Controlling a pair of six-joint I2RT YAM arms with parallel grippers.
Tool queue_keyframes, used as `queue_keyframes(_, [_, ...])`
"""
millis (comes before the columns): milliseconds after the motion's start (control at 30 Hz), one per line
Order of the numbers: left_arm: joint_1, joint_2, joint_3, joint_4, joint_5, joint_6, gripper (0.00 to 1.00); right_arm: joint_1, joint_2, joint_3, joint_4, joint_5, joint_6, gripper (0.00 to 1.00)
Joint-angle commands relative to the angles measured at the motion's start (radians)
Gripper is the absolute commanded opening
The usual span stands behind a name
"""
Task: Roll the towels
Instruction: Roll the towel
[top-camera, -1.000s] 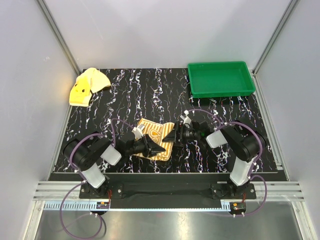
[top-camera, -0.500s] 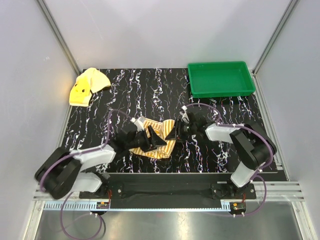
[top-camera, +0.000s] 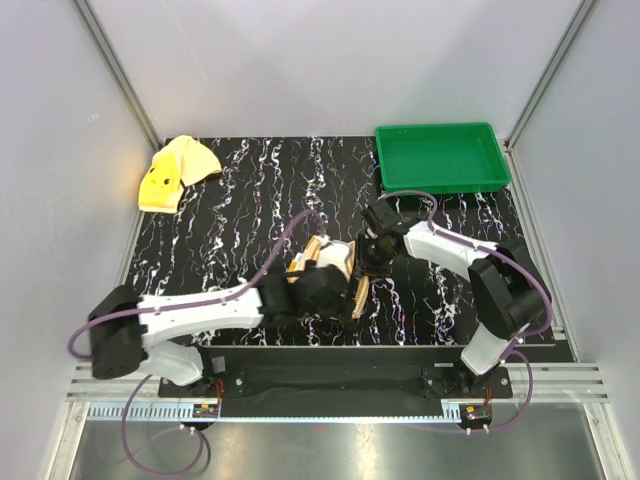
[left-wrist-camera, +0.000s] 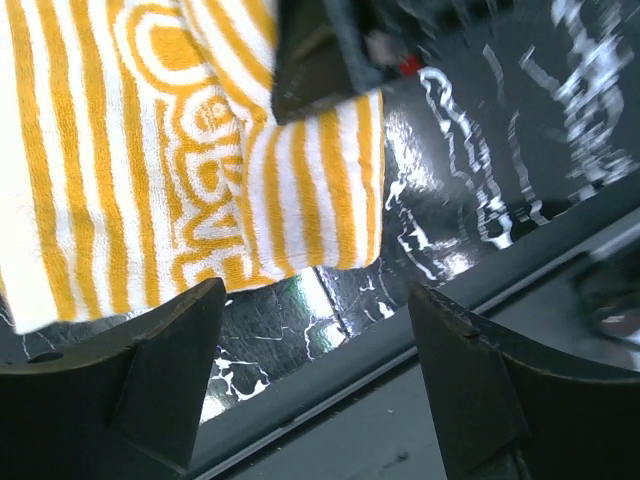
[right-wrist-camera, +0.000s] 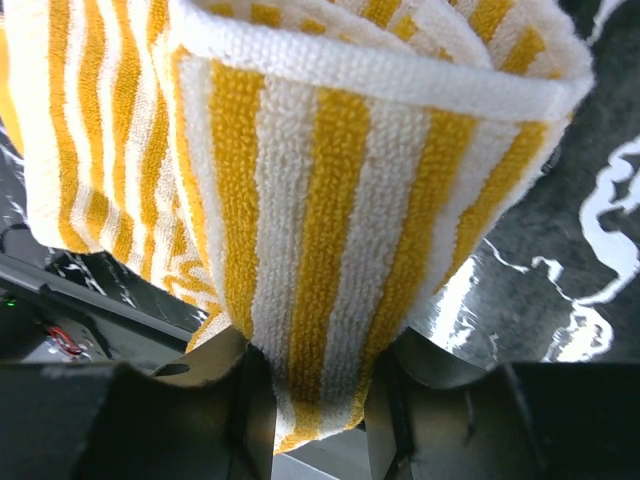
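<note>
The orange-and-cream striped towel (top-camera: 336, 256) sits in the middle of the black marbled surface (top-camera: 250, 190), towards the near edge, bunched between the two arms. The right hand (top-camera: 362, 272) is clenched on it. In the right wrist view its two fingers (right-wrist-camera: 232, 405) pinch a folded, looped-over part of the cloth (right-wrist-camera: 310, 230), and the shiny surface shows behind it. A narrow striped edge hangs just near of that grip.

The left hand (left-wrist-camera: 315, 300) is released, its fingers (left-wrist-camera: 150, 370) spread wide with nothing between them. It hovers just beside the towel's near-left side. From its wrist camera the towel's lettered end (left-wrist-camera: 200, 200) lies just beyond the fingertips, not touching them, with one dark finger of the right hand on the cloth at the top of that view.

The plain yellow towel (top-camera: 175, 172) lies crumpled in the far-left corner, well apart from both arms. A green tray (top-camera: 440, 180) stands at the far right.
</note>
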Motion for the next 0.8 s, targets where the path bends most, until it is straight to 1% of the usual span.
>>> queue_keyframes(0, [-0.079, 0.101, 0.12, -0.077, -0.228, 0.077, 0.8, 0.014, 0.017, 0.042, -0.151, 0.081, -0.053, 0.39])
queue_keyframes(100, [-0.122, 0.222, 0.197, -0.077, -0.256, 0.111, 0.82, 0.014, 0.017, 0.048, -0.17, 0.089, -0.058, 0.4])
queue_keyframes(300, [-0.166, 0.36, 0.307, -0.088, -0.293, 0.17, 0.82, 0.014, 0.018, 0.041, -0.179, 0.076, -0.058, 0.41])
queue_keyframes(467, [-0.182, 0.432, 0.333, -0.085, -0.276, 0.189, 0.83, 0.014, 0.02, 0.039, -0.179, 0.07, -0.065, 0.41])
queue_keyframes(633, [-0.189, 0.474, 0.332, -0.082, -0.233, 0.155, 0.82, 0.014, 0.028, 0.045, -0.179, 0.053, -0.068, 0.42])
queue_keyframes(700, [-0.191, 0.488, 0.326, -0.095, -0.238, 0.126, 0.8, 0.012, 0.028, 0.048, -0.179, 0.047, -0.068, 0.42])
queue_keyframes(767, [-0.192, 0.494, 0.31, -0.1, -0.236, 0.111, 0.73, 0.014, 0.031, 0.048, -0.173, 0.036, -0.07, 0.43])
